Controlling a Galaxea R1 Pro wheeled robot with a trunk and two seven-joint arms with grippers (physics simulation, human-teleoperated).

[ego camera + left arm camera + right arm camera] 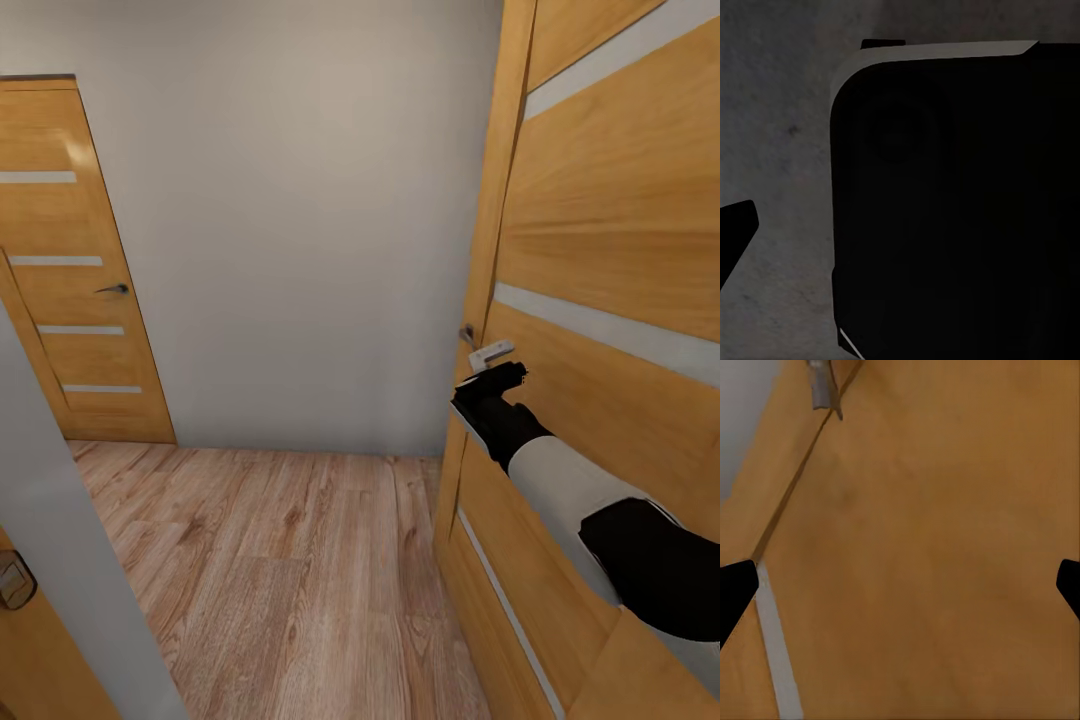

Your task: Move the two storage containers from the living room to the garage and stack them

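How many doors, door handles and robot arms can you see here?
Doors: 3, the far one, the near right one and a corner at lower left.
Door handles: 2.
Robot arms: 1.
Total: 6.

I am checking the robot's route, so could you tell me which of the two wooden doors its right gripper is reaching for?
The near door at the right: the right gripper sits just under its handle. The other door stands farther off, left.

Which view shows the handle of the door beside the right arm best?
The head view: the door handle sits just above the right gripper. The right wrist view catches a grey piece of it at the frame edge.
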